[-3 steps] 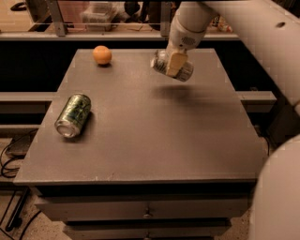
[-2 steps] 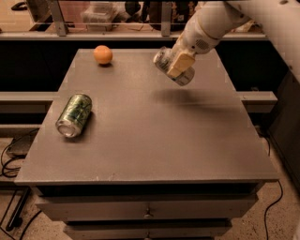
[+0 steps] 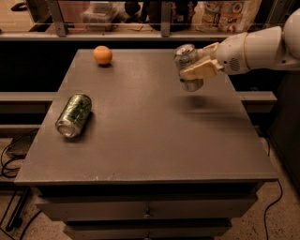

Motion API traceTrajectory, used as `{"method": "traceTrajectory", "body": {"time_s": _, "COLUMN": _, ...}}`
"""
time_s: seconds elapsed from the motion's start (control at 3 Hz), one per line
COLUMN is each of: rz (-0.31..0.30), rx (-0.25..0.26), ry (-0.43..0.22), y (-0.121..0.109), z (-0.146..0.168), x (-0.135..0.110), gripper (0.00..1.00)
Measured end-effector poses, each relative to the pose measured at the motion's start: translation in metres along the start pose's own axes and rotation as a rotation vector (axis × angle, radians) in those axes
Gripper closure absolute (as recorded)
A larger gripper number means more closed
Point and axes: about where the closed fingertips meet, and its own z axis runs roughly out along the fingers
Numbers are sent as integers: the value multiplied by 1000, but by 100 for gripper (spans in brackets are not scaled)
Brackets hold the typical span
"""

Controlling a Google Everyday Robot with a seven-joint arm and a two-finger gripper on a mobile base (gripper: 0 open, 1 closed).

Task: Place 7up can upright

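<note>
The 7up can is pale silver with a silver top. It hangs nearly upright, tilted a little, above the far right part of the table. My gripper comes in from the right and is shut on the can's side. The can's shadow lies on the table just below it, so the can is off the surface.
A darker shiny green can lies on its side near the table's left edge. An orange sits at the far left corner. A shelf with bags and boxes runs behind the table. Cables lie on the floor at left.
The arm has swung out to the right and the can has turned from lying sideways to nearly upright, staying above the far right of the table.
</note>
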Motion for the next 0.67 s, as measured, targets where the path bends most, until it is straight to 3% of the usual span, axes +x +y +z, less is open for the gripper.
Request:
{"method": "traceTrajectory", "body": {"time_s": 0.33, "rz": 95, "rx": 80, "ry": -155, "y": -4, "z": -16, "x": 15, "gripper": 98}}
{"method": "traceTrajectory", "body": {"time_s": 0.67, "rz": 108, "rx": 122, "ry": -226, "y": -4, "z": -21, "x": 20, "gripper": 76}}
